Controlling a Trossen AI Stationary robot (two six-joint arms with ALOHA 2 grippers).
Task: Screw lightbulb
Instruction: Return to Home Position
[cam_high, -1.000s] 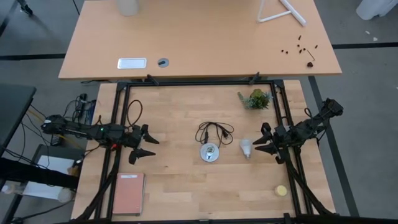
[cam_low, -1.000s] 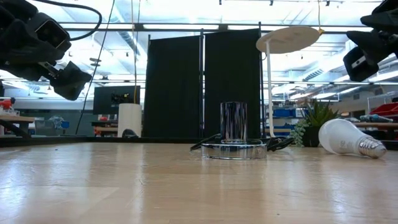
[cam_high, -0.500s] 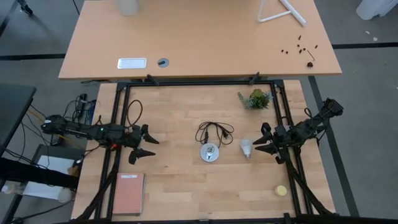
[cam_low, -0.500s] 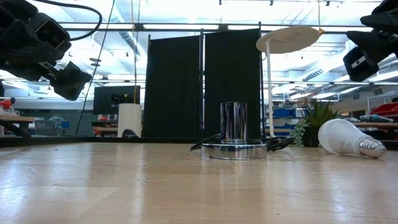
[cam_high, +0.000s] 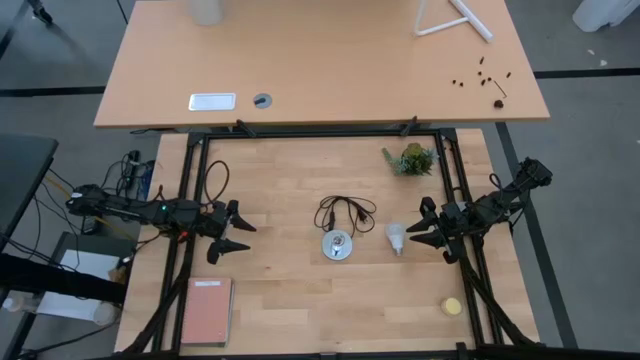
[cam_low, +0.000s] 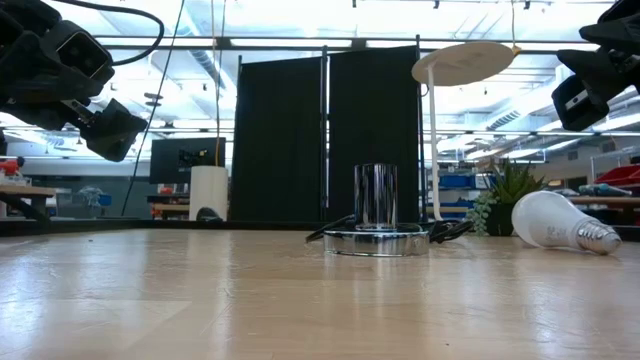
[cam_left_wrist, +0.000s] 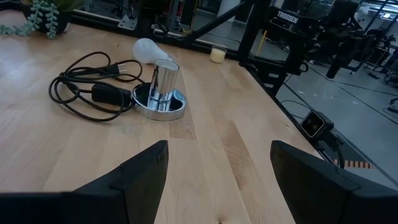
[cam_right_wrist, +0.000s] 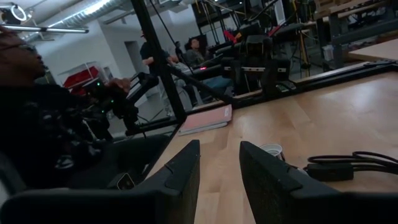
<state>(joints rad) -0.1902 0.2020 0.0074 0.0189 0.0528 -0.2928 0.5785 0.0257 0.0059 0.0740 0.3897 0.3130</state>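
**White lightbulb (cam_high: 396, 237) lies free off the right gripper (cam_high: 411, 236)**

Going home well, I judge, means drawing the right gripper straight back from the lightbulb, so neither finger nudges it rolling. Its fingers (cam_right_wrist: 180, 177) stand apart, empty. The lightbulb lies on its side just beyond their tips, untouched, between them and the socket (cam_high: 337, 245). The left gripper (cam_high: 246, 237) waits well away, spread wide.

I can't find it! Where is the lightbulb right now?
In the high view the lightbulb lies on its side just right of the socket base, beside the right gripper.
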